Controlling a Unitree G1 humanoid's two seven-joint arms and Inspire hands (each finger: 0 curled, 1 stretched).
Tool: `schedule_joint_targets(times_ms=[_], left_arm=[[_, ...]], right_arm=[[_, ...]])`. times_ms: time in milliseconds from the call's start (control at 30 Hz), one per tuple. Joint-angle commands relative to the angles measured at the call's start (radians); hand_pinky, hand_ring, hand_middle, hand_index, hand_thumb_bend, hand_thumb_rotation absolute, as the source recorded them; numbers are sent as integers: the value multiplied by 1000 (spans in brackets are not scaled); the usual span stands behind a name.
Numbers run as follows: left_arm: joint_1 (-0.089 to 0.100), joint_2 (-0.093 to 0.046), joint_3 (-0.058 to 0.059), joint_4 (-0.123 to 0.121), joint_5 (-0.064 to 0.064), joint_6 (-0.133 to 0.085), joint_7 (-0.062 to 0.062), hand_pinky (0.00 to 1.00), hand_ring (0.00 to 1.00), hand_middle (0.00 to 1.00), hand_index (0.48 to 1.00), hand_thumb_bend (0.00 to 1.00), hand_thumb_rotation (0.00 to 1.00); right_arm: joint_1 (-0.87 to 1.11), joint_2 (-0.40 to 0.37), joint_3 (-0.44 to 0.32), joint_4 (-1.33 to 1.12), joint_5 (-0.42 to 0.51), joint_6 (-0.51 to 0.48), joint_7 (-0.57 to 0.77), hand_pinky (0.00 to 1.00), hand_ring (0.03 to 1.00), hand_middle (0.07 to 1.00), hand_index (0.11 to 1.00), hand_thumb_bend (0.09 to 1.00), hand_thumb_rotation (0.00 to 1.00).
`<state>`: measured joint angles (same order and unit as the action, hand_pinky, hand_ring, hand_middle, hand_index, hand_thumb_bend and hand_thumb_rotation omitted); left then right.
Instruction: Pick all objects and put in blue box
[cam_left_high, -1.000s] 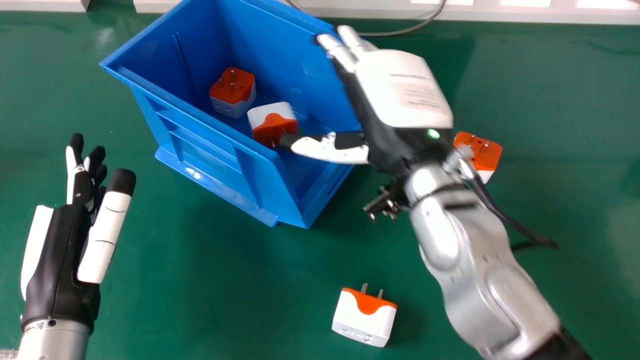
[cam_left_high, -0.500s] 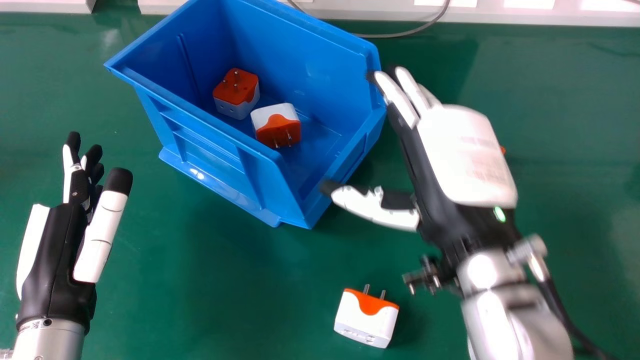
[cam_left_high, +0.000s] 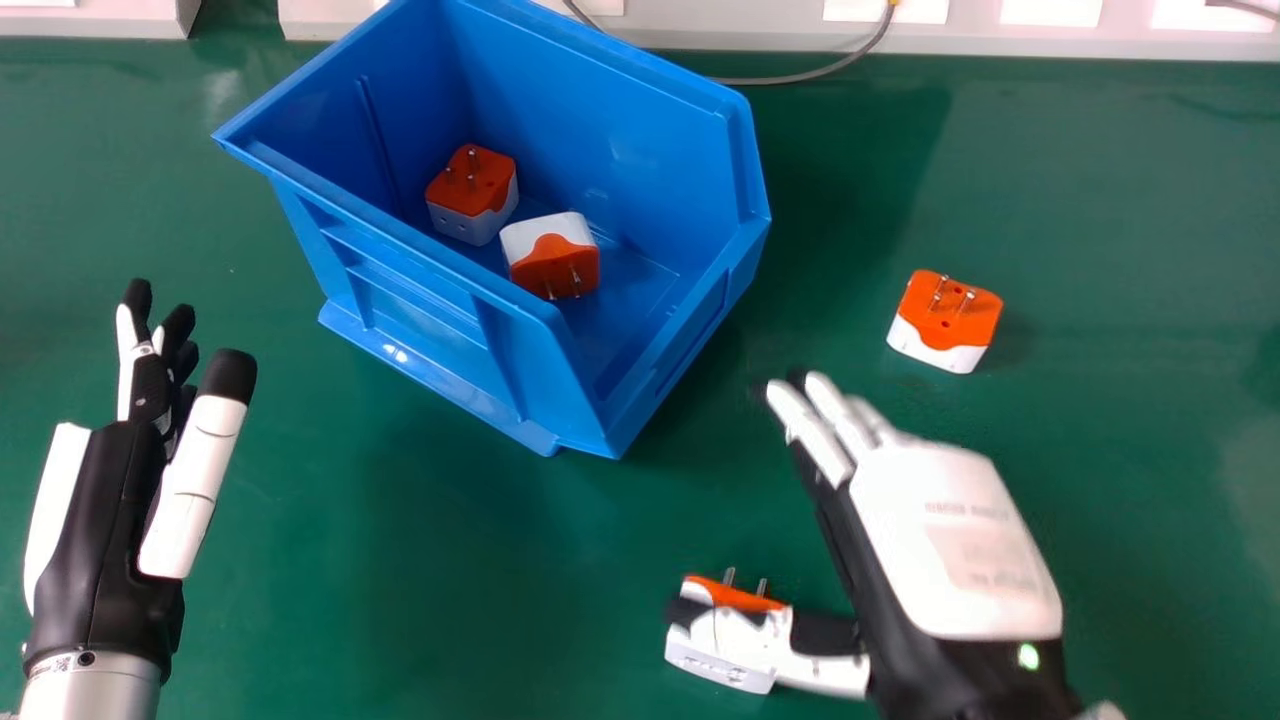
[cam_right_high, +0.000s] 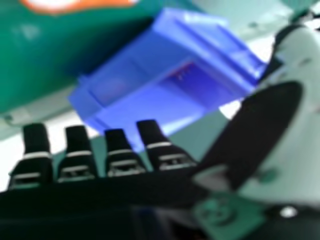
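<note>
Green, smooth and slightly glossy, the work surface (cam_left_high: 430, 560) runs back to a white strip (cam_left_high: 700, 30) at the far edge, with a grey cable (cam_left_high: 800, 78) curving in front of it. The blue box (cam_left_high: 640, 110) sits at an angle, its low front lip turned toward the right.

Four plug adapters are in sight, each white and orange with metal pins. Inside the box, one adapter (cam_left_high: 470, 190) has its orange pin face up over a paler body, and just beside it a second adapter (cam_left_high: 550, 258) shows a white back and a curved orange part, its pins toward the near side. To the right of the box, on the green surface, a third adapter (cam_left_high: 945, 320) has its orange pin side up. The fourth adapter (cam_left_high: 712, 670) is nearest the robot, its orange end and two pins facing away.

The right hand (cam_left_high: 950, 540) is open and grips nothing, fingers extended. Its thumb crosses in front of the fourth adapter in the head view; whether they touch, I cannot tell. The third adapter lies beyond its fingertips, near but apart, and both boxed ones are well apart from it. The left hand (cam_left_high: 110, 530) is at the left, open and empty.

Faint rows of print run across the white back of the right hand, and a small square code marks the left wrist.
</note>
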<state>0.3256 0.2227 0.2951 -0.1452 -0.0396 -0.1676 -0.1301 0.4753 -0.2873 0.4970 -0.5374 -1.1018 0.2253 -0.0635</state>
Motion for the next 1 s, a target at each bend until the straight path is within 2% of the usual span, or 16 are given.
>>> schedule_joint_targets(times_ms=[0,100,200,400,600,767,967], left_arm=[[-2,13,8,-11,2,-22,2,1000,1000,1000,1000,834,959],[-2,14,7,-20,2,-14,0,1000,1000,1000,1000,831,962],[-3,13,7,-18,-1,-21,-1,1000,1000,1000,1000,831,963],[-9,11,6,-17,-5,-19,-2,1000,1000,1000,1000,831,964],[-19,11,7,0,-12,-27,-7,1000,1000,1000,1000,829,963],[-21,10,8,2,-12,-31,-7,1000,1000,1000,1000,829,962],[-25,12,12,6,-19,-29,-13,1000,1000,1000,1000,828,960]], right_arm=[[21,-5,3,-21,-16,-22,8,854,918,957,924,514,684],[30,-4,2,-2,-16,-30,12,863,925,965,932,513,690],[34,-2,5,24,-15,-35,14,864,926,966,933,511,692],[26,-9,6,74,-23,-37,17,861,924,966,937,513,697],[-26,0,10,157,-42,-16,40,860,920,967,938,507,691],[-67,6,17,218,-66,2,66,862,919,969,940,501,687],[-126,14,32,284,-95,27,104,863,919,969,940,494,666]])
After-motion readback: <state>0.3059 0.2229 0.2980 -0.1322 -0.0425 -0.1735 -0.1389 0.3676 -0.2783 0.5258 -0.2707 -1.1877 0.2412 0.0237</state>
